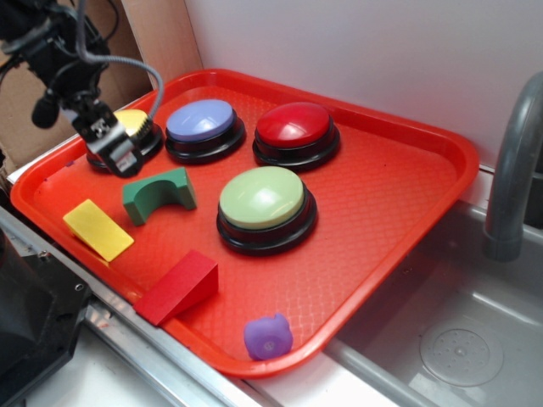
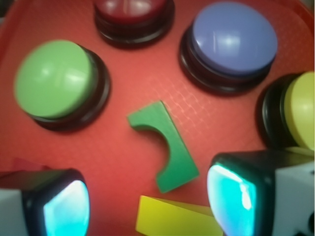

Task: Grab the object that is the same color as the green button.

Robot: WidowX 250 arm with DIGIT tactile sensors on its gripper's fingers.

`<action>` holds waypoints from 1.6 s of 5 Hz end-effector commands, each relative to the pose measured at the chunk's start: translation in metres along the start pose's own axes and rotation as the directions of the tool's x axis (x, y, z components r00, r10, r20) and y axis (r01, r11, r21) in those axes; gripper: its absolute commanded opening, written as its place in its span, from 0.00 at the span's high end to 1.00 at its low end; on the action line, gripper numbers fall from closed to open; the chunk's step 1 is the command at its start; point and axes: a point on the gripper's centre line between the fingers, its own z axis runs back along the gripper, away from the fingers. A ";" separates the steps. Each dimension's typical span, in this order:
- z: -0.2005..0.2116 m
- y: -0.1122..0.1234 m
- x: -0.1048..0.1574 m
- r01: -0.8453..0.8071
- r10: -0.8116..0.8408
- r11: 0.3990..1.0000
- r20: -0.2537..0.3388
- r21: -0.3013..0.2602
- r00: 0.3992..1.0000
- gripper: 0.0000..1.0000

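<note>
Red tray (image 1: 407,212) carries the green button (image 1: 261,197) centrally. Gripper (image 2: 147,201) hangs above the tray's left end, jaws spread wide and empty. The green arch block (image 1: 158,193) lies flat between button and yellow block (image 1: 97,229). Risk: a descending finger strikes the adjacent yellow block, or skews the arch.

One camera sits high and off to the side, looking down across the whole red tray (image 1: 399,212) from fairly far. The sink (image 1: 458,339) shows at 4 o'clock. The wrist camera looks almost straight down from very close, with the gripper (image 2: 147,201) at 6 o'clock. Both views share the green block (image 1: 159,194) (image 2: 167,147) and the green button (image 1: 265,203) (image 2: 54,78).
</note>
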 end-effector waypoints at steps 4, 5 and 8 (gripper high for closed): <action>-0.060 0.008 -0.001 -0.071 0.081 0.992 -0.098 0.102 0.992 1.00; -0.045 0.008 -0.002 -0.093 0.100 0.991 -0.068 0.096 0.993 1.00; 0.056 -0.035 0.032 -0.384 0.390 0.916 -0.033 0.112 0.920 1.00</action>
